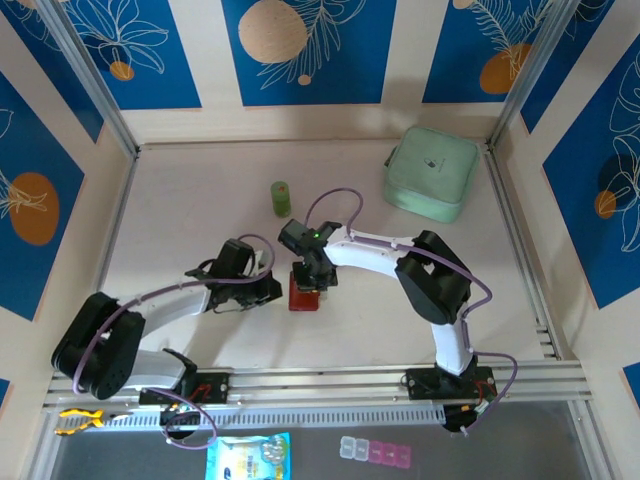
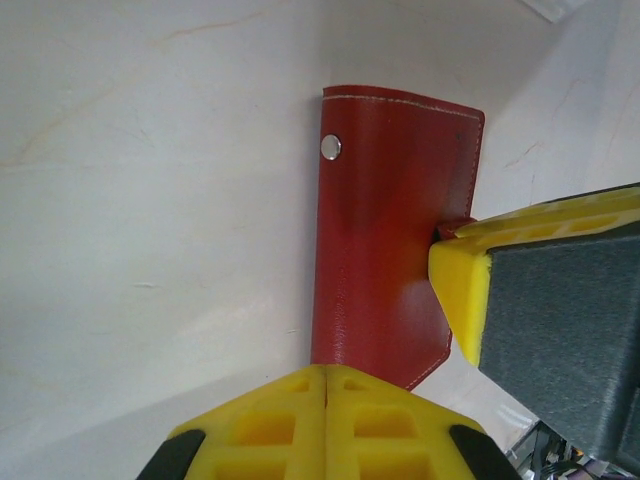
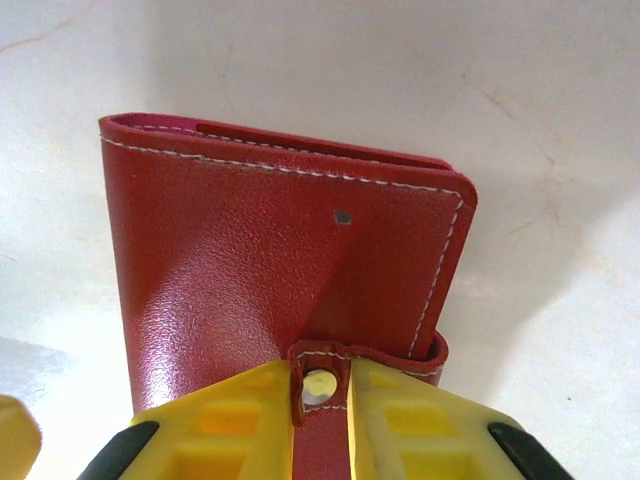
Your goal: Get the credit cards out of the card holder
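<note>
Red, grained leather-look card holder [image 3: 250,260], a small flat folding wallet with pale stitching along its edges, sits folded near the middle of the pale wooden table [image 2: 150,200], between the two arms. It looks light and thin. The cover seems supple rather than stiff, so it will likely bend and lift off the table if pulled from one end only. The grain should give the pads fair purchase, and nothing about it looks fragile. The credit cards are presumably tucked inside the fold, and being thin and smooth they will probably be slippery and need a pinch on an exposed edge.

Its short closing tab [image 3: 322,440], with a small metal snap, wraps over the right edge and looks like the best place to take hold. The right gripper [image 3: 320,395] has it there, its yellow fingers [image 2: 460,290] pressed against either side of the tab. A silver stud [image 2: 331,147] shows on the cover near the far edge.

At the opposite side the left gripper [image 2: 326,385] has its jaws fully together, right at the wallet's edge. Whether they pinch the cover I cannot tell. Steadying that end would help while the tab is peeled back.

Further off, a small green cylinder [image 1: 281,197] stands behind the wallet, and a large mint-green pouch [image 1: 432,172] lies in the far right corner.
</note>
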Tool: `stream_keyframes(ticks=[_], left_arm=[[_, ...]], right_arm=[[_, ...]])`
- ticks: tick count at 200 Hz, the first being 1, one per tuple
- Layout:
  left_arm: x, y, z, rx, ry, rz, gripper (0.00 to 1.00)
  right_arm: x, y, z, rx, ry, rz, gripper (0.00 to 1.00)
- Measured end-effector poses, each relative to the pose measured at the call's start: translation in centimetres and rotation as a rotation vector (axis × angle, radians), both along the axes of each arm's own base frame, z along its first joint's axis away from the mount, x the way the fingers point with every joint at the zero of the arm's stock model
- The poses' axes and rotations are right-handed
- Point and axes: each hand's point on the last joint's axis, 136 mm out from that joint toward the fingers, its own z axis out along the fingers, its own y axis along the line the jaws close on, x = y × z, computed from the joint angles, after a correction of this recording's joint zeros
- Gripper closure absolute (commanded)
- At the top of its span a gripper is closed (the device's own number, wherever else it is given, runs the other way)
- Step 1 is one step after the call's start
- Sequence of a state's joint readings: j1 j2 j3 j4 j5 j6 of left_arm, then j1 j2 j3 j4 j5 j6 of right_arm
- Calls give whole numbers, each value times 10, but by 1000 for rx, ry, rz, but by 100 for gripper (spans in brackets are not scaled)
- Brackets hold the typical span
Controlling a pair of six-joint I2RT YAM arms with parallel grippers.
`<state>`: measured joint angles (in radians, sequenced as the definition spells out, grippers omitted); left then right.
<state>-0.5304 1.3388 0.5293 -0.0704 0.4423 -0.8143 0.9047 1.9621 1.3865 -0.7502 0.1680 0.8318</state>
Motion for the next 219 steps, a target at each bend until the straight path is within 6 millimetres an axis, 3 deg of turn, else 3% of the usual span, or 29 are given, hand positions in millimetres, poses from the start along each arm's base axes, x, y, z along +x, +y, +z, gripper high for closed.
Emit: stream_keyframes(ticks=[113,219], left_arm=[[-2,-44,-5,-1,35,-82,100],[-2,-44,-18,26,59,-78,100]], right_arm=[[1,-2,0,228,50,-82,86],[4,-5,1,369,66,-116,88]])
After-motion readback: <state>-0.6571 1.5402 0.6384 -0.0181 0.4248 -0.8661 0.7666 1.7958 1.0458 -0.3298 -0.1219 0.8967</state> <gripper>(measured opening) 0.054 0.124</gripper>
